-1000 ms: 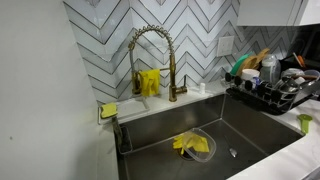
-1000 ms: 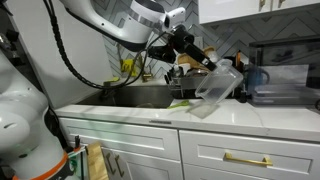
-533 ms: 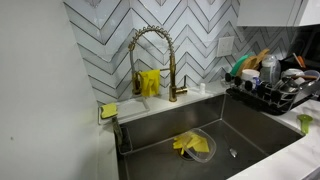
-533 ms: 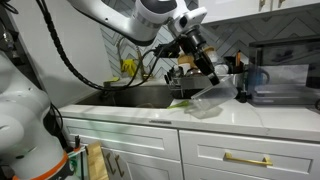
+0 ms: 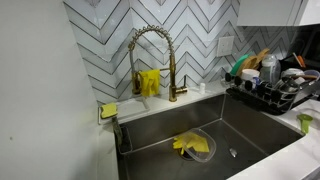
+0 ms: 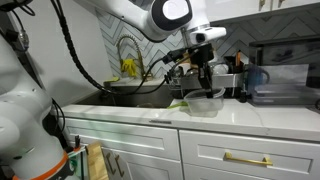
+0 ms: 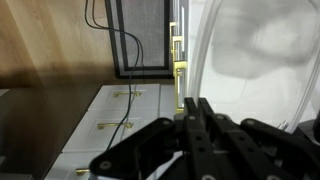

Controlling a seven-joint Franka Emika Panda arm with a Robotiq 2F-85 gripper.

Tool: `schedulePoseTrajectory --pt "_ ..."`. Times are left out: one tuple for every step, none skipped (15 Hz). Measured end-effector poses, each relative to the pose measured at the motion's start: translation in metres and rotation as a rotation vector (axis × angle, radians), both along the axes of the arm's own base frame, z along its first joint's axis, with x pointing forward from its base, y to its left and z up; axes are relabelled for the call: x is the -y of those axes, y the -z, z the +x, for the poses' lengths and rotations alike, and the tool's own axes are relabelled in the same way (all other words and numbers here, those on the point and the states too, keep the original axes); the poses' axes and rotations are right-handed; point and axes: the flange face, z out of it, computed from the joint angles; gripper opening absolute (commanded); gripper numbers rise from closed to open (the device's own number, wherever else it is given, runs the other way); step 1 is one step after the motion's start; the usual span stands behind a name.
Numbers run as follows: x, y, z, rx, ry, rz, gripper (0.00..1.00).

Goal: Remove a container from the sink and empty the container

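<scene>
the tool (image 6: 207,87) is clenching the rim of the clear container (image 6: 205,103); the container is held just above the table (image 6: 140,116) at the tool's 6 o'clock, just beside the sink (image 5: 250,122); in the wrist view it is looming at 1 o'clock.

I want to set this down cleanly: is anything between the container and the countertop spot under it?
Nothing visible stands in the way. In an exterior view the clear container, held at its rim by the gripper, is just above the white countertop beside the sink, and a green item lies on the counter right beside its base.
</scene>
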Motion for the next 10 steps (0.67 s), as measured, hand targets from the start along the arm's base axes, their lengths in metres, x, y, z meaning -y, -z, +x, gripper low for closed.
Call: schedulePoseTrajectory --pt "0.006 0.004 0.003 -0.005 0.002 0.01 0.02" --pt "0.013 0.007 0.005 -0.009 0.008 0.015 0.02" --pt "0.019 0.009 0.008 -0.011 0.013 0.017 0.02" --pt "0.025 0.01 0.009 -0.011 0.022 0.02 0.02" --pt "0.03 0.01 0.011 -0.007 0.032 0.024 0.02" --pt "0.035 0.01 0.013 -0.004 0.043 0.027 0.14" --pt "0.039 0.009 0.014 0.0 0.051 0.027 0.33" --pt "0.043 0.008 0.016 0.002 0.057 0.027 0.38" --pt "0.044 0.008 0.018 0.005 0.061 0.029 0.47" --pt "0.044 0.007 0.02 0.007 0.062 0.03 0.53"
